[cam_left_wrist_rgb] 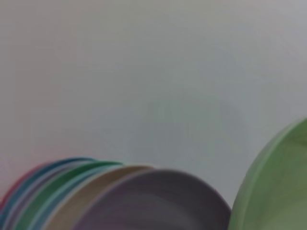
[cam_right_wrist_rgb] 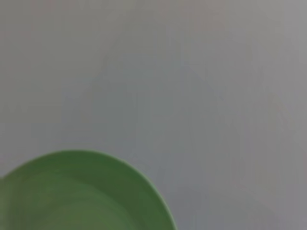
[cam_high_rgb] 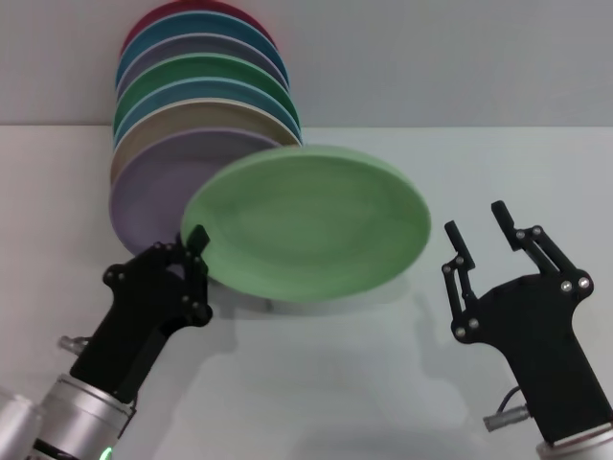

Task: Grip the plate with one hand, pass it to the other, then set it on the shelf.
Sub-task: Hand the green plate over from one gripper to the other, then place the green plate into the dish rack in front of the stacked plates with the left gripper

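Mint-green round plate (cam_high_rgb: 306, 222) hangs tilted above my white table (cam_high_rgb: 316, 383), pinched at its edge by my left gripper (cam_high_rgb: 187, 251). My right gripper (cam_high_rgb: 476, 240) waits just beside it, jaws wide.

The plate (cam_high_rgb: 306, 222) hangs above the table (cam_high_rgb: 316, 383), tilted steeply, in the middle of the head view. The left gripper (cam_high_rgb: 192, 251) is at the plate's left edge, clamped on the rim. The right gripper (cam_high_rgb: 476, 233) stands to the right of the plate, just beside its right edge and apart from it, fingers spread. Behind the plate and to its left, a row of plates (cam_high_rgb: 196, 115) stands on edge, one behind another, reaching back toward the wall (cam_high_rgb: 460, 57). The held plate overlaps the nearest of these.
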Available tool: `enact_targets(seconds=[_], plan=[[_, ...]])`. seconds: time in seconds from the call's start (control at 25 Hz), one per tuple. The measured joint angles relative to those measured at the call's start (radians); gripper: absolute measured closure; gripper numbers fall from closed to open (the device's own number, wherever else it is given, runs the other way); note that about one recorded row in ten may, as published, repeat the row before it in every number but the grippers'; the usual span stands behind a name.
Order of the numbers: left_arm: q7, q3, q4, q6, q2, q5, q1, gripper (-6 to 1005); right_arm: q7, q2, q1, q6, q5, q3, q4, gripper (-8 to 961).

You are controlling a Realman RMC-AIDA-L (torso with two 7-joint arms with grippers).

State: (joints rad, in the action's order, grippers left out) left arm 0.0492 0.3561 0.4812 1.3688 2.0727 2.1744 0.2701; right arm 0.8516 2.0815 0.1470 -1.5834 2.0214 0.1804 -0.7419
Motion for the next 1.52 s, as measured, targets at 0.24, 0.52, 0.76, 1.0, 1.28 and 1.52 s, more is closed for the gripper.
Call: enact_targets(seconds=[0.24, 0.52, 0.76, 1.0, 1.28, 1.52], plan=[[0.001, 0.018, -0.005, 0.119, -0.003, 0.000, -0.018, 954, -0.002, 0.000, 0.010, 0.023, -0.004, -0.032, 0.020, 601], [-0.004, 0.090, -0.051, 0.226, -0.006, 0.006, -0.016, 953, -0.004, 0.002, 0.020, 0.064, -0.009, -0.023, 0.042, 600], [-0.003, 0.137, -0.150, 0.232, -0.007, 0.008, 0.007, 953, -0.004, 0.003, 0.023, 0.073, -0.013, -0.010, 0.052, 600], [-0.002, 0.127, -0.183, 0.222, -0.006, 0.009, 0.005, 952, -0.004, 0.005, 0.028, 0.074, -0.024, 0.012, 0.063, 600], [-0.002, 0.108, -0.212, 0.160, -0.002, 0.010, 0.008, 951, 0.002, 0.005, 0.040, 0.076, -0.046, 0.026, 0.072, 600], [-0.009, 0.105, -0.222, 0.099, -0.002, 0.010, 0.012, 950, 0.003, 0.005, 0.046, 0.078, -0.046, 0.030, 0.075, 600]])
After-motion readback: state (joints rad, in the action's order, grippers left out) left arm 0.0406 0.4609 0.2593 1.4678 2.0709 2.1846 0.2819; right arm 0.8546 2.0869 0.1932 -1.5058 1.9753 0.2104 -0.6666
